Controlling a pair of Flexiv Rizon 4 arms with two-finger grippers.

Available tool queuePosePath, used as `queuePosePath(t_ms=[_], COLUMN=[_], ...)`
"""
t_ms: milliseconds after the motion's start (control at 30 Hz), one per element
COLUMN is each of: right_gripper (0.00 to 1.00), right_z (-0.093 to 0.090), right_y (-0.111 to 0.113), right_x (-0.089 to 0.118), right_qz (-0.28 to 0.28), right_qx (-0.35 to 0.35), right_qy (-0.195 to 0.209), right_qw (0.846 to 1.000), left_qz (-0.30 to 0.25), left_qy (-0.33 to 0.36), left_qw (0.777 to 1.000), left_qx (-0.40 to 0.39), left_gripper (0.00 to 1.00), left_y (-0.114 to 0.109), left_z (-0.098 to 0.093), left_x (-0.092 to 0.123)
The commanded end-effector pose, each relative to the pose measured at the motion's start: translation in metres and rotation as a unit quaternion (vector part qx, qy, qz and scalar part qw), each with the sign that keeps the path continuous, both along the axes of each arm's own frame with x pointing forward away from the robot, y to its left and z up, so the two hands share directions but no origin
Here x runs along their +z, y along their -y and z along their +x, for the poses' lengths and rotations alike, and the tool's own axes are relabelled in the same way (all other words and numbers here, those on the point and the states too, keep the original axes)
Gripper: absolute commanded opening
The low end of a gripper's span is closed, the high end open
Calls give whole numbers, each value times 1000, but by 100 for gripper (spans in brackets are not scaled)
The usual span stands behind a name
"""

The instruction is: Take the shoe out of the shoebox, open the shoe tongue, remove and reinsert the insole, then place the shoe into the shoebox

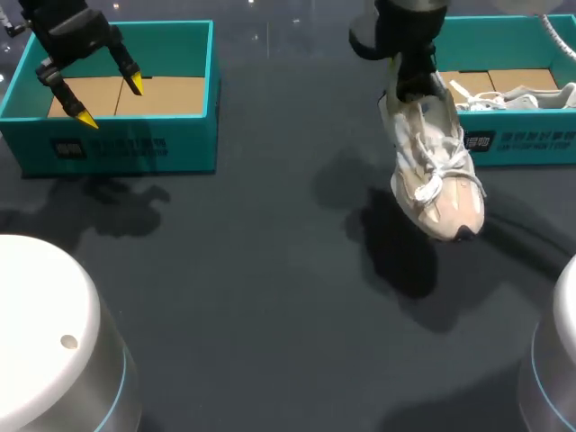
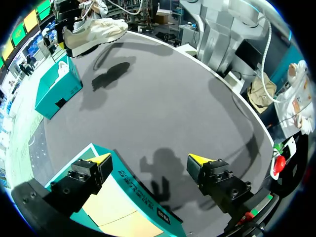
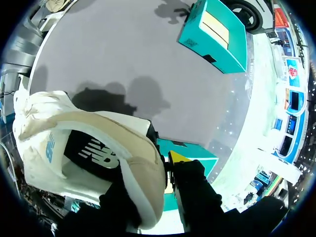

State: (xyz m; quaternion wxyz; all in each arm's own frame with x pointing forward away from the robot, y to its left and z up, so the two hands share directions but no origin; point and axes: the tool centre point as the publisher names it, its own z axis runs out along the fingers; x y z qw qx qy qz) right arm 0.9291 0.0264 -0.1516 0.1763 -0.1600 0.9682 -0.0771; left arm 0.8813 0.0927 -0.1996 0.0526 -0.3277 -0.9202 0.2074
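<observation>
Right jaws clamp the shoe point(image 1: 436, 171) above the table point(image 1: 261, 270) (left jaws gape over a shoebox point(image 1: 117, 142)).

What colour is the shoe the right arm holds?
White and beige; the shoe shows best in the head view.

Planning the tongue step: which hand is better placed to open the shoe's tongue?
Probably left: the left hand is open and empty over the left shoebox, while the right hand is shut on the shoe, holding it aloft.
</observation>
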Motion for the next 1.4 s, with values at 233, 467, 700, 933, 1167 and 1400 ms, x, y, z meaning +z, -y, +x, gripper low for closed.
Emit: queuePosePath(t_ms=[233, 467, 700, 933, 1167, 1400], right_gripper=[0, 0, 0, 0, 0, 0], right_z=[112, 133, 133, 145, 214, 249], right_y=[104, 119, 119, 132, 211, 253], right_x=[48, 55, 55, 55, 54, 46], right_qz=[-52, -44, -44, -48, -67, -50], right_qx=[7, 14, 14, 13, 9, 17], right_qy=[10, 15, 15, 17, 8, -8], right_qw=[999, 999, 999, 999, 998, 999], left_qz=[1, 1, 1, 1, 1, 1], left_qy=[0, 0, 0, 0, 0, 0], left_qw=[1000, 1000, 1000, 1000, 1000, 1000], left_qx=[0, 0, 0, 0, 0, 0], left_gripper=[100, 100, 100, 100, 100, 100], left_y=[0, 0, 0, 0, 0, 0], left_z=[0, 0, 0, 0, 0, 0], left_x=[0, 0, 0, 0, 0, 0])
